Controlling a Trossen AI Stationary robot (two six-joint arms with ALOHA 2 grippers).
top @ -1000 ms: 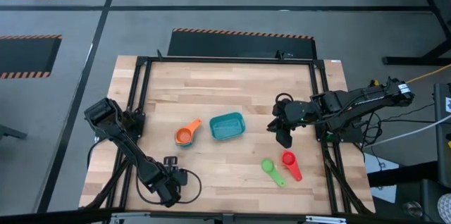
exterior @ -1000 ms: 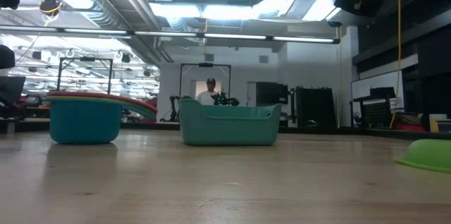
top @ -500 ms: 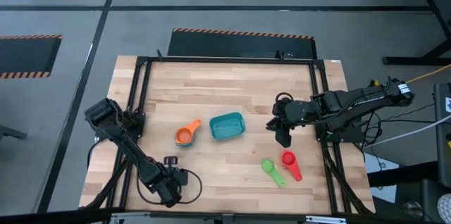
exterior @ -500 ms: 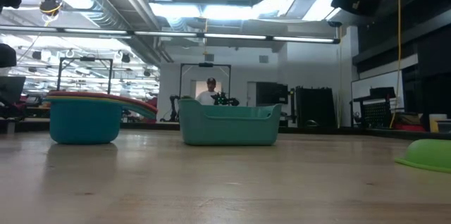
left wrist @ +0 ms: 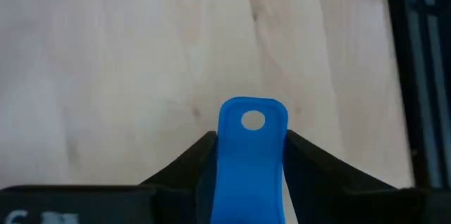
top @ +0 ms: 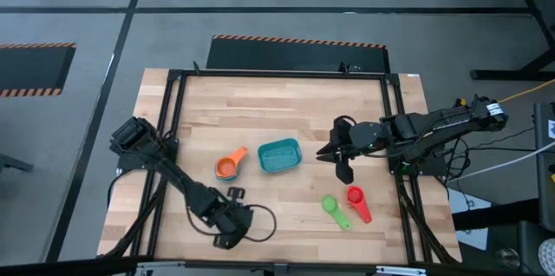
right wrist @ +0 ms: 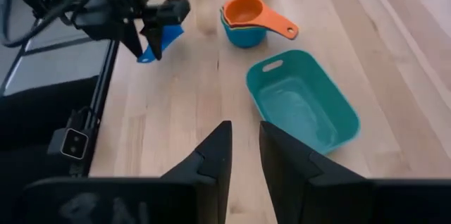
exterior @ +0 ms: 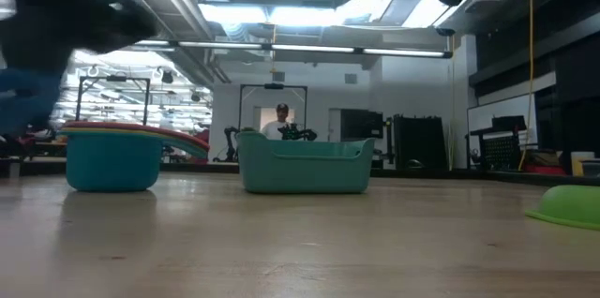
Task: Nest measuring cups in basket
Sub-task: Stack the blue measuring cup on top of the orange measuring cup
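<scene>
Near the table's 7 o'clock edge, the left gripper [top: 230, 228] has shifted toward 3 o'clock since a second ago, clamping a dark blue measuring cup [left wrist: 247, 157] by its handle; the right gripper [top: 333, 159], fingers barely parted, has edged toward the empty teal basket [top: 279, 155]; the orange-topped cup stack [top: 229, 167] stays beside it.

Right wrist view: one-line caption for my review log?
Empty teal plastic basket ahead of the right gripper, stacked orange-topped measuring cups beyond it, and the left gripper holding a blue plastic measuring cup.
</scene>
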